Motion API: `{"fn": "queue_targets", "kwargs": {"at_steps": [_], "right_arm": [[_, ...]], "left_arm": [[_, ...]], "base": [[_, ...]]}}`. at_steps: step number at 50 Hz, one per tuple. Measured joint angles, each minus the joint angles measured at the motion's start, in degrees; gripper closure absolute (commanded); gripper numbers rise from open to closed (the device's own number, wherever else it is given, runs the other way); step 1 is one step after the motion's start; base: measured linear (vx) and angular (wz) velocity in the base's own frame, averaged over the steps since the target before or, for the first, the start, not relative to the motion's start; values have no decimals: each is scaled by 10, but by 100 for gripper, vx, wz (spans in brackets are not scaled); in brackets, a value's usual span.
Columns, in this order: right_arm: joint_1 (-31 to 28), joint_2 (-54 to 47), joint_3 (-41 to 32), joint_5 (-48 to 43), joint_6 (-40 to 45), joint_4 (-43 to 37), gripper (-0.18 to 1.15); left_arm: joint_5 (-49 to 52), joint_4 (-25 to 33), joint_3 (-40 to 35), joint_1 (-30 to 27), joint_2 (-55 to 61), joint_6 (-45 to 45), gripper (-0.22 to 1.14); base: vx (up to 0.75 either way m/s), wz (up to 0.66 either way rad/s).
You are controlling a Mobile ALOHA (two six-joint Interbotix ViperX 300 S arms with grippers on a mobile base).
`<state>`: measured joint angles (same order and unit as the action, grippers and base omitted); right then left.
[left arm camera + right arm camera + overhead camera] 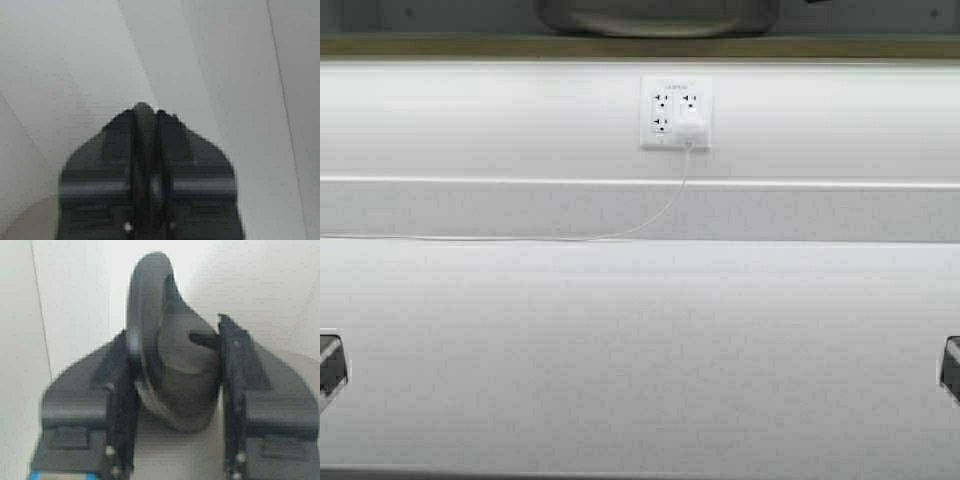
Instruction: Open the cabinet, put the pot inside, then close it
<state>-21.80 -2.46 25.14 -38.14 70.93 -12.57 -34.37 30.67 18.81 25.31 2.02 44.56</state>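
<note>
The grey pot [655, 15] shows only as a rounded underside at the top centre. It sits just above the wooden lower edge of the cabinet [640, 45], whose doors are out of view. My left gripper [330, 368] is raised high at the left edge, and in the left wrist view it [145, 112] is partly shut on a dark object over a white surface. At the right edge, my right gripper [951, 368] is also raised high. In its wrist view the right gripper [174, 327] has its fingers apart. A dark rimmed pot shape [175, 385] shows between them, and I cannot tell whether they touch it.
A white wall outlet [676, 112] with a plugged-in charger sits on the backsplash. Its thin white cable [620, 234] trails left along the back of the white countertop [640, 340], which fills the lower half of the high view.
</note>
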Motion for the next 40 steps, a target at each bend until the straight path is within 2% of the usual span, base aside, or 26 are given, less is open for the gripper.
{"fn": "queue_targets", "kwargs": {"at_steps": [4, 9, 13, 15, 21, 23, 30, 40], "right_arm": [[4, 0, 0, 0, 0, 0, 67], [10, -1, 0, -2, 0, 0, 28], [14, -1, 0, -13, 1, 1, -2], [16, -1, 0, -21, 5, 1, -10], [19, -1, 0, -34, 6, 1, -6], [19, 0, 0, -34, 4, 1, -6], [25, 2, 1, -36, 2, 1, -7], [44, 17, 18, -35, -8, 4, -7]], "left_arm": [[2, -1, 1, 0, 0, 8, 88], [1, -1, 1, 0, 0, 11, 79], [-1, -1, 0, 0, 1, 11, 58], [-1, -1, 1, 1, 1, 11, 40], [-20, -1, 1, 3, 1, 29, -5], [-31, -1, 1, 4, 1, 35, -14], [-51, -1, 0, 6, 1, 43, -10], [-66, 0, 4, 9, 1, 47, -11]], "base": [[0, 0], [0, 0], [0, 0], [0, 0], [0, 0], [0, 0], [0, 0], [0, 0]]}}
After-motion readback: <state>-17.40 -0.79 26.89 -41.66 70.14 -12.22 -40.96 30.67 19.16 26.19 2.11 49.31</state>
